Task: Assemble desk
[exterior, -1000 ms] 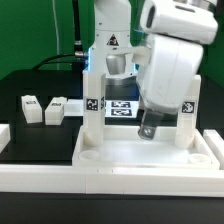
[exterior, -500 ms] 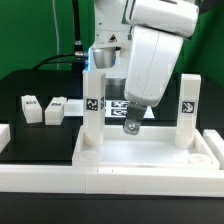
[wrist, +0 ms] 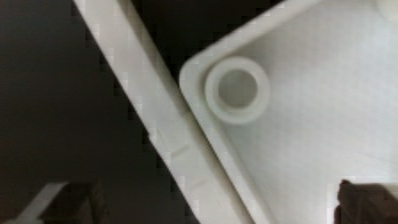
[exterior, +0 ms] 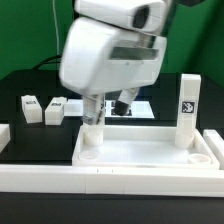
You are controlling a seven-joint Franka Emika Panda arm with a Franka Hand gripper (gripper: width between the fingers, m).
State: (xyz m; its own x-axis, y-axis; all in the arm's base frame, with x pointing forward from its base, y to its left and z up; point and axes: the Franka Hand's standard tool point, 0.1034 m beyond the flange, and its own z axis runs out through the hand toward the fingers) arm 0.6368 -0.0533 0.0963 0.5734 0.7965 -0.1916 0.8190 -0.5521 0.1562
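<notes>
The white desk tabletop lies tray-like with its raised rim up at the front of the table. One white leg stands upright in its far corner at the exterior view's right. Another upright leg stands at the left, its top hidden behind my hand. Two loose legs lie on the black table at the left. My gripper hangs open over the tabletop's left end. In the wrist view the gripper has nothing between its dark fingertips; below lie the tabletop's rim and a round socket.
A long white border rail runs along the front, and another piece sits at the left. The marker board lies behind the tabletop, partly hidden by my gripper. The table is black.
My arm has swung toward the exterior view's left, from the tabletop's middle to its left end, and now covers the left upright leg's top. The gripper has stayed open.
</notes>
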